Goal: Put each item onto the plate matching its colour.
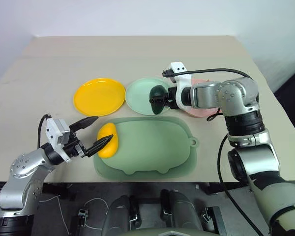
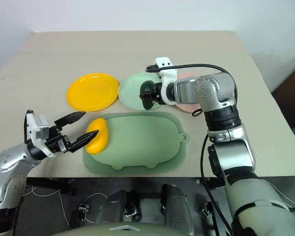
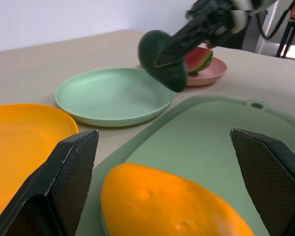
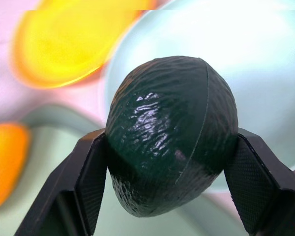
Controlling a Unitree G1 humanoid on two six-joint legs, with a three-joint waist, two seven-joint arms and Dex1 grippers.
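- Between the jaws of the right gripper (image 4: 164,169) the dark green avocado (image 4: 171,132) is clamped, one pad pressed on each flank, and it is carried above the near edge of the pale mint green plate (image 1: 140,96).
- Beyond and below the held fruit lies the plate's open middle; the release is best made there, so the load should be brought further over the dish and lowered close to it before the jaws are parted.
- A drop from height is to be avoided, since the rounded fruit would probably roll off the shallow rim.
- Behind the right gripper, the watermelon wedge (image 3: 200,58) is seen resting on the pale pink plate (image 3: 214,73).
- Ahead of the left gripper (image 1: 94,132), whose jaws stand apart, the mango (image 1: 108,140) lies on the large green tray (image 1: 152,147), not yet grasped; the yellow-orange plate (image 1: 99,96) waits beyond it.
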